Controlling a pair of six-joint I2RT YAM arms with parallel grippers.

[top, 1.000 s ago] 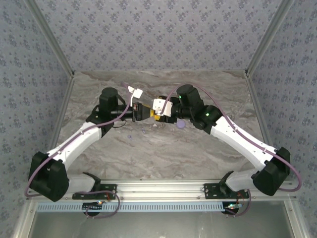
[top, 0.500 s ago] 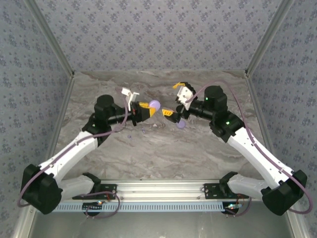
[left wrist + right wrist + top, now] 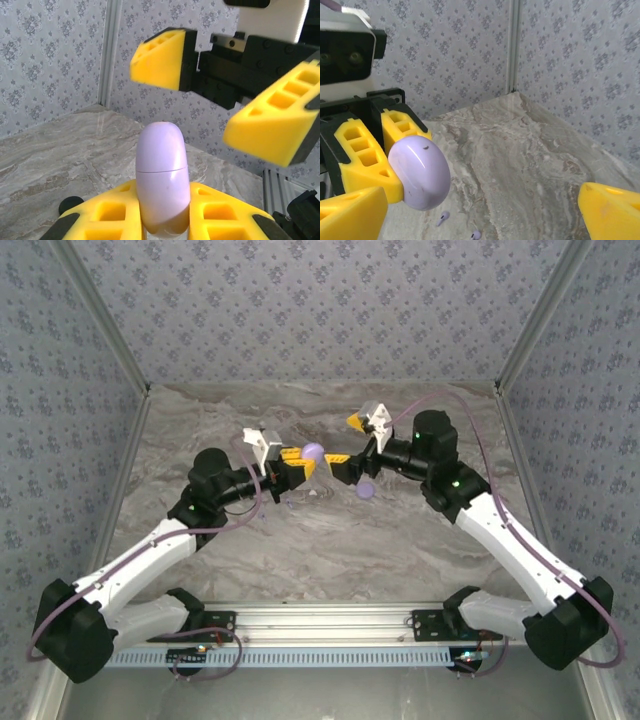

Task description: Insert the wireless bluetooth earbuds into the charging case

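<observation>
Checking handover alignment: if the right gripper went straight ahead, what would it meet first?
Most likely the lavender charging case clamped in the left gripper, though it sits off-centre toward one finger of the open right gripper.

We cannot see the lower end of the case (image 3: 162, 175): it is wedged between the left gripper's (image 3: 162, 189) yellow fingers (image 3: 107, 212) and cut off by the bottom edge of the left wrist view. There the right gripper's (image 3: 192, 97) lower finger is cropped at the right edge and blurred. In the right wrist view two earbuds (image 3: 443, 217) on the table (image 3: 530, 150) are too small for us to make out, one right at the bottom edge
</observation>
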